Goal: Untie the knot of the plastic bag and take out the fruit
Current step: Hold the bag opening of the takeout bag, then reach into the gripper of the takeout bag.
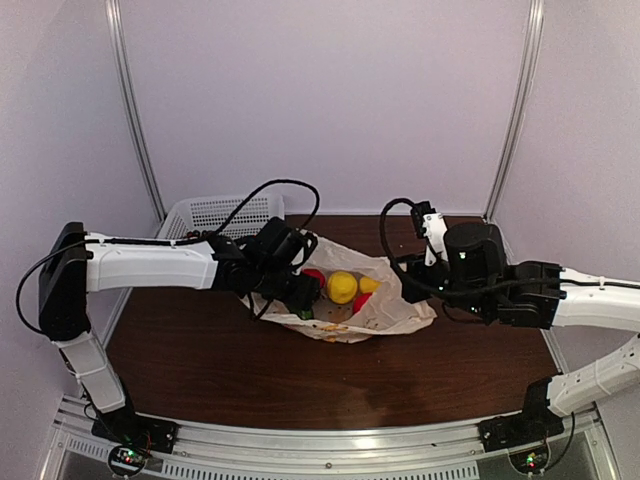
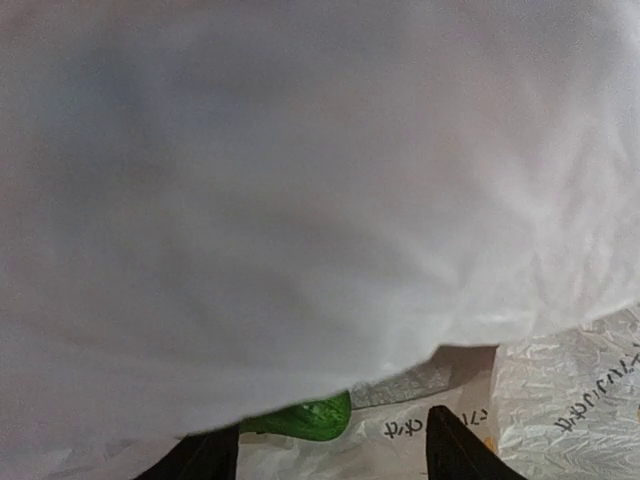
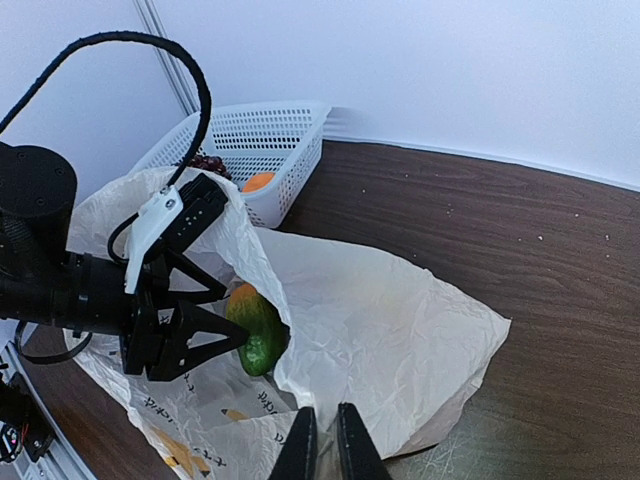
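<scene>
Fruit (image 1: 342, 287): five showing in one plastic bag (image 1: 400, 310).

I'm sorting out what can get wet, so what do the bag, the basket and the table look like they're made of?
The bag looks like thin cream plastic film, slightly glossy; it crinkles and lets light through. The basket seems to be white moulded plastic, going by its even grid of holes. The table is dark brown wood or a wood-look laminate, fairly matte; the pictures don't show which.

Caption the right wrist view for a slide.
Left gripper, jaws open, reaches for a green fruit inside the opened plastic bag; white basket behind.
</scene>
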You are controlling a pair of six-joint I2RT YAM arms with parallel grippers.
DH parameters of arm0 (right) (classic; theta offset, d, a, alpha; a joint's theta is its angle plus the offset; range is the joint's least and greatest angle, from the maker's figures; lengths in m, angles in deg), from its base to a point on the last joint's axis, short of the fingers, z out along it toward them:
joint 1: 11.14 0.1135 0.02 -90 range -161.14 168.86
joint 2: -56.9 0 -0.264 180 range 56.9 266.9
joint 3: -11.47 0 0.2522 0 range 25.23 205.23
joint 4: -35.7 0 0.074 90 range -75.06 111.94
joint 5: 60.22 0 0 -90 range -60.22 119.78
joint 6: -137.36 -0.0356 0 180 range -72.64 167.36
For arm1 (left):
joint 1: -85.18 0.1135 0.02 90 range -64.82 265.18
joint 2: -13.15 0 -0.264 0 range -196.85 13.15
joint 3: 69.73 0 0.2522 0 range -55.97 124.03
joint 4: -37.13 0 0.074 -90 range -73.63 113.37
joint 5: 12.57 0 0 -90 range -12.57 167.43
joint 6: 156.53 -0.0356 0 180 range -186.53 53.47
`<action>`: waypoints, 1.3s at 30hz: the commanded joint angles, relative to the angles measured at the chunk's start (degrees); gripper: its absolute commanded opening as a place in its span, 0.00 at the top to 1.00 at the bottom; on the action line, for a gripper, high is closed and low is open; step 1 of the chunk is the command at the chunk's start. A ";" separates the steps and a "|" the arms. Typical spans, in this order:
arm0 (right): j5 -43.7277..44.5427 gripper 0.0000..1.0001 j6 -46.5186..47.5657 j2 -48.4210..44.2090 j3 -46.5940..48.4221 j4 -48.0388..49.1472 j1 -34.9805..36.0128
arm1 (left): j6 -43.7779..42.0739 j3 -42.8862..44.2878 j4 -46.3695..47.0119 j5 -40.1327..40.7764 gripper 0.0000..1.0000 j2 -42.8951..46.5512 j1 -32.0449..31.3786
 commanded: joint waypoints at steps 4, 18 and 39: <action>-1.50 0.93 0.04 0.68 -0.25 1.62 -0.17 | -2.45 -0.32 8.60 -1.31 0.26 -2.01 3.67; -4.01 0.95 -1.18 4.84 -0.47 6.09 -0.20 | -7.47 1.29 14.18 -2.21 0.09 -6.20 7.64; -5.09 0.97 -1.53 6.31 -0.70 7.55 -0.28 | -11.81 5.02 18.34 -7.27 0.05 -13.71 10.14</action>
